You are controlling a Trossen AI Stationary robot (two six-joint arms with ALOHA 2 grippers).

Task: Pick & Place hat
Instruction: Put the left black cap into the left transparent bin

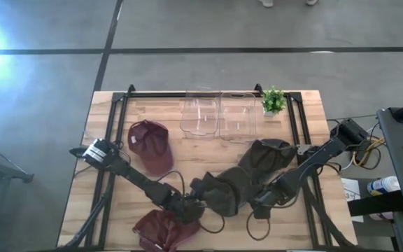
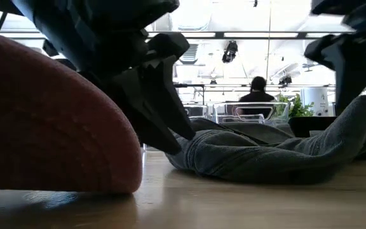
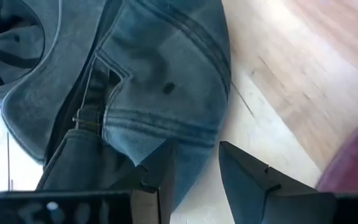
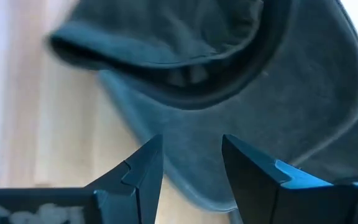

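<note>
The grey hats (image 1: pixel 247 178) lie heaped mid-bench, between both grippers. The left gripper (image 3: pixel 194 163) has its fingers parted at a grey hat's edge; the right gripper (image 4: pixel 191 163) hovers with fingers parted over another. The fabric could slip free or drag its neighbour along, since the hats overlap. The high view shows the two red hats (image 1: pixel 150 145) and the clear bins (image 1: pixel 219 115).
</note>
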